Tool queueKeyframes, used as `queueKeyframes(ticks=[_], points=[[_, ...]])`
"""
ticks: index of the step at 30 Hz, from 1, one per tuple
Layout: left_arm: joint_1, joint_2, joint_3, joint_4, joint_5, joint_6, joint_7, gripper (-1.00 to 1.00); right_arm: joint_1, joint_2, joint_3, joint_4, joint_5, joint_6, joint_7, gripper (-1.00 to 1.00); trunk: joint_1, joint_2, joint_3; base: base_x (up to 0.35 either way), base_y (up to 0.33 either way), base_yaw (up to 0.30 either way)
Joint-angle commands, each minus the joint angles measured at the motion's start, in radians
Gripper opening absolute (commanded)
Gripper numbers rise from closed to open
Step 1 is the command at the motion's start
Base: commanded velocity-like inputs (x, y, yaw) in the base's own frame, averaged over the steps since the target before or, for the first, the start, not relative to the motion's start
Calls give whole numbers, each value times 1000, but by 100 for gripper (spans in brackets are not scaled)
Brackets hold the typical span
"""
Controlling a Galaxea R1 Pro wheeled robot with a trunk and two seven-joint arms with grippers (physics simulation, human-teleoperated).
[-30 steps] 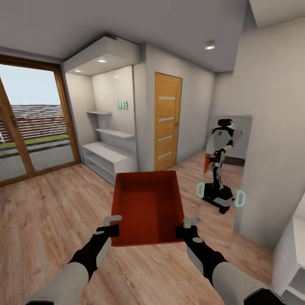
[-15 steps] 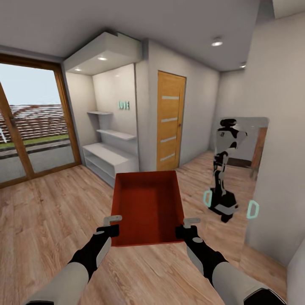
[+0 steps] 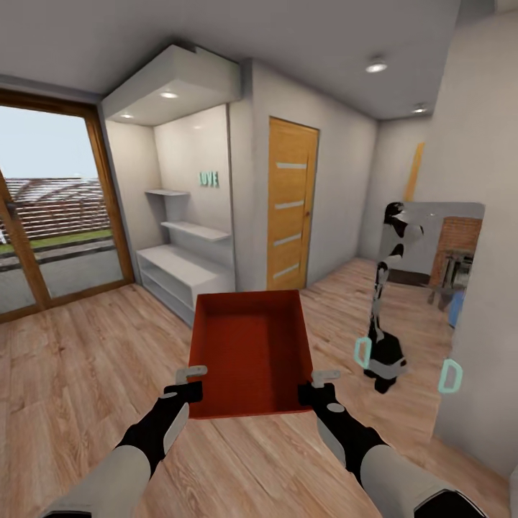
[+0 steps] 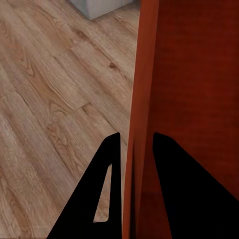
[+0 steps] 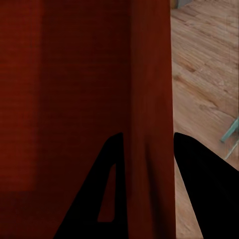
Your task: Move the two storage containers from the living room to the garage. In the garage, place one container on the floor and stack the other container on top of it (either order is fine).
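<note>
One storage container above light wood-plank floor.

Orange-red storage container, light wood-plank floor, seemingly teal wall letters.

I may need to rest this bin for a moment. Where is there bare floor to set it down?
Bare wood floor spans between the glass doors and white shelf unit. Right of the storage container, held by left gripper and right gripper, the mirror wall crowds in.
</note>
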Motion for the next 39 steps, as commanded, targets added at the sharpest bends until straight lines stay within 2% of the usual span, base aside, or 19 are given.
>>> queueKeyframes(ticks=[1,39], points=[[-1,4,18,-5,-13,7,9,-100,0,-4,5,30,-13,-5,-7,-100,1,-1,0,322,67,0],[-1,3,18,-5,-13,7,9,-100,-1,-4,5,30,-13,-5,-7,-100,1,-1,0,322,105,0]])
